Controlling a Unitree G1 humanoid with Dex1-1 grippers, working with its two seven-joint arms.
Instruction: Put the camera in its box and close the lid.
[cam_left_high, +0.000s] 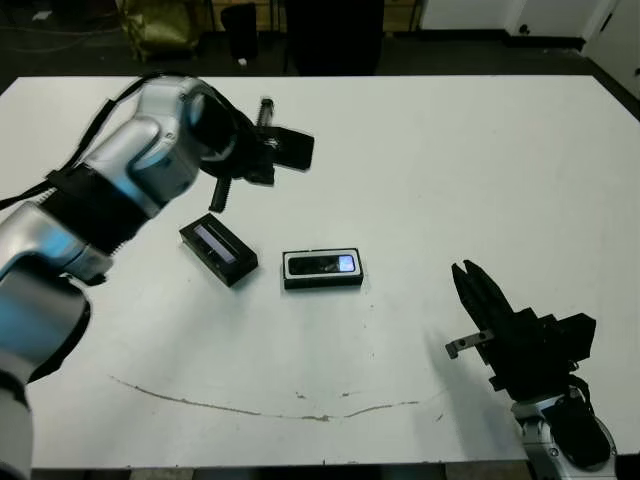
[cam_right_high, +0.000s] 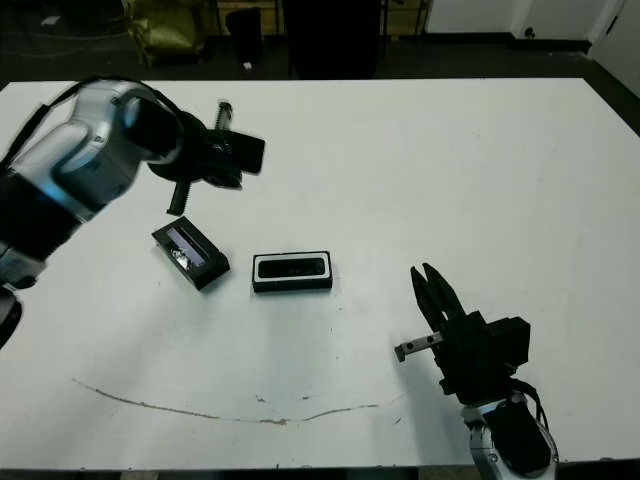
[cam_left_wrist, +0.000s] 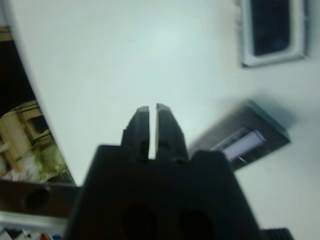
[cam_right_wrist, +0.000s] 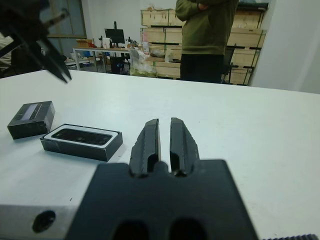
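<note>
The camera (cam_left_high: 322, 264), a slim glossy black bar, lies inside the box (cam_left_high: 322, 283), a small black tray with white lining at the table's middle. The lid (cam_left_high: 220, 245), black with a pale stripe, lies flat and angled just to the left of the box, apart from it. My left gripper (cam_left_high: 219, 198) hangs shut and empty above the table, just behind the lid. In the left wrist view its fingers (cam_left_wrist: 165, 127) point past the lid (cam_left_wrist: 245, 142). My right gripper (cam_left_high: 468, 275) is shut and empty at the front right, well to the right of the box.
A thin dark scratch line (cam_left_high: 250, 408) runs along the table (cam_left_high: 450, 170) near its front edge. In the right wrist view a person in a green top (cam_right_wrist: 207, 35) stands beyond the far edge, with shelves and boxes behind.
</note>
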